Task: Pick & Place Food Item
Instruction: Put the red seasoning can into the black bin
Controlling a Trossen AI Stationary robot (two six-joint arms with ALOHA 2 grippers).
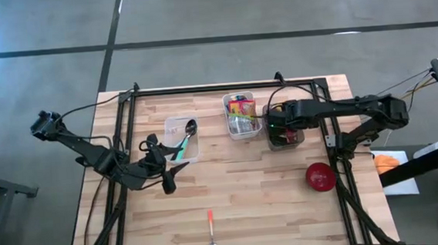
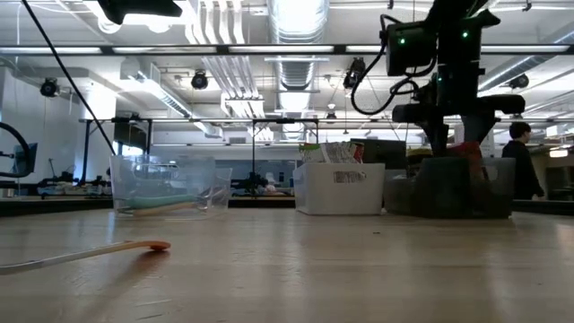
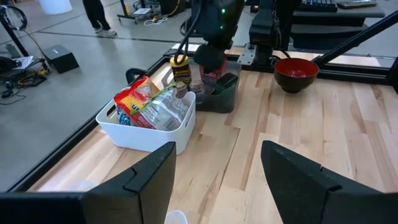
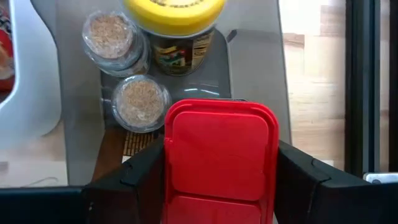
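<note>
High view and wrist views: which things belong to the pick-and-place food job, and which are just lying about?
In the job:
- right claw, closed on the red-lidded container
- dark bin with the yellow-lidded jar and two grain cups
- white bin of snack packets

Lying about:
- red bowl
- loose spoon
- clear tub holding utensils
- left claw, open, waiting

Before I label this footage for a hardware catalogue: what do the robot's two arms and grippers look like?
Both arms are dark, slim and jointed, with thin black cables looping along them. The left gripper has two broad, flat, matte black fingers with angular edges. The right gripper has the same black fingers; a small green light glows on its wrist housing.
</note>
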